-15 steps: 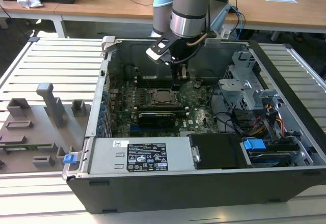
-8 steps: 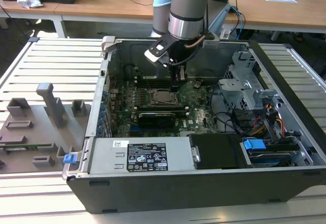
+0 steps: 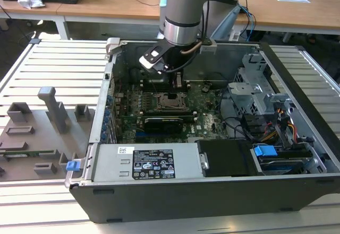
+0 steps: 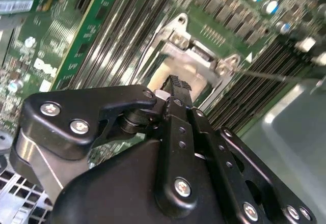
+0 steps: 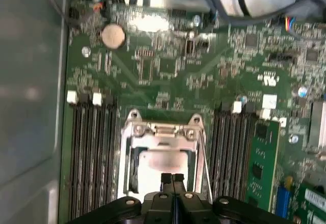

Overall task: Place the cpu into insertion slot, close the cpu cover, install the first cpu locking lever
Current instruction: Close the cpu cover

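Silvery-grey cpu [image 5: 162,160] lies flat inside the insertion slot [image 3: 172,102], showing as a pale square through the window of the dark frame around it. Gripper [image 5: 172,177] is directly above it: in the first wrist view the two black fingertips are pressed together with nothing visible between them, their ends over the edge of the chip nearest the gripper body. Second wrist view agrees: gripper [image 4: 175,83] has its toothed tips closed, with the pale chip surface [image 4: 165,75] just beneath and beyond them. Cannot tell whether the tips touch the chip or hang just above it. The cpu cover [image 5: 133,169], a dark frame plate, borders the chip on either side of the fingertips and appears to lie down around it; whether it is fully seated cannot be told. A bright metal bracket [image 5: 163,130] with two screw heads sits at the end of the slot farthest from the gripper. The thin wire locking lever [image 5: 204,158] runs along one side of the slot, just beside the fingertips and apart from them. Black memory slots [image 5: 89,152] flank the slot on both sides. In the exterior view the gripper [image 3: 178,81] reaches down into the open computer case [image 3: 212,191], with the slot just below its tips.
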Controlling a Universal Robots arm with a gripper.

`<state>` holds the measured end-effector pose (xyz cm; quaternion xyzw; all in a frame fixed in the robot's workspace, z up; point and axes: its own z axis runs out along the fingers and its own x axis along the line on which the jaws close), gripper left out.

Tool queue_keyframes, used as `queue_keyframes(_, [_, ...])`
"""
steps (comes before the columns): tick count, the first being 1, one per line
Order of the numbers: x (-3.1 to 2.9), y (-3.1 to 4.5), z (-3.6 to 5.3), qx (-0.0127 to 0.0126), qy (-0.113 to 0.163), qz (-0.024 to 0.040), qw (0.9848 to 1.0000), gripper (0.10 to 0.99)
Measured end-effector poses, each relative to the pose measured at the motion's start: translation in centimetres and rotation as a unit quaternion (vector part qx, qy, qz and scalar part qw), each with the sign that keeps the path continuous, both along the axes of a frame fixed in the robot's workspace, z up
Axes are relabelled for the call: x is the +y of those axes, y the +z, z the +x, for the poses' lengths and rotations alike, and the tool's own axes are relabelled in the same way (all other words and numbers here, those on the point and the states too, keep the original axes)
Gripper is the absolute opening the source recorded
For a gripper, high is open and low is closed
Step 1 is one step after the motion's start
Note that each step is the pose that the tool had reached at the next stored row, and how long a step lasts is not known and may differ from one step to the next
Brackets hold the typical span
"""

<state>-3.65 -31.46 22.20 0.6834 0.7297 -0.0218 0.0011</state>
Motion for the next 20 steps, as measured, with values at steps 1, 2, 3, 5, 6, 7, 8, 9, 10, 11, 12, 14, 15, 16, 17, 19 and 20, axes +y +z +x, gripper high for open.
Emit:
queue_keyframes(1, [0.0,-0.13,-0.43,-0.0001,0.0,0.0,1.0,0.106])
queue_keyframes(2, [0.0,-0.22,-0.72,-0.0001,0.0,0.0001,1.0,0.106])
queue_keyframes(3, [0.04,-0.52,-1.49,-0.0002,0.0,0.0001,1.0,0.106])
queue_keyframes(5, [0.14,-0.75,-1.84,-0.0002,0.0,0.0033,1.0,0.106])
queue_keyframes(6, [0.21,-0.88,-2.04,-0.0002,0.0,0.0063,1.0,0.106])
queue_keyframes(7, [0.27,-0.98,-2.22,-0.0002,0.0,0.0084,1.0,0.106])
queue_keyframes(8, [0.31,-1.05,-2.36,-0.0002,0.0,0.0094,1.0,0.106])
queue_keyframes(9, [0.41,-1.16,-2.48,-0.0002,0.0,0.0101,0.9999,0.106])
queue_keyframes(10, [0.53,-1.2,-2.48,-0.0002,0.0,0.0104,0.9999,0.106])
queue_keyframes(11, [0.65,-1.25,-2.48,-0.0002,0.0,0.0106,0.9999,0.106])
queue_keyframes(12, [0.94,-1.32,-2.48,-0.0002,0.0,0.0111,0.9999,0.106])
queue_keyframes(14, [1.18,-1.41,-2.48,-0.0002,0.0,0.0115,0.9999,0.106])
queue_keyframes(15, [1.29,-1.52,-2.48,-0.0002,0.0,0.0115,0.9999,0.106])
queue_keyframes(16, [1.36,-1.61,-2.48,-0.0002,0.0,0.0115,0.9999,0.106])
queue_keyframes(17, [1.4,-1.64,-2.48,-0.0002,0.0,0.0114,0.9999,0.106])
queue_keyframes(19, [1.41,-1.64,-2.45,-0.0002,0.0,0.0115,0.9999,0.106])
queue_keyframes(20, [1.41,-1.64,-2.38,-0.0002,0.0,0.0115,0.9999,0.106])
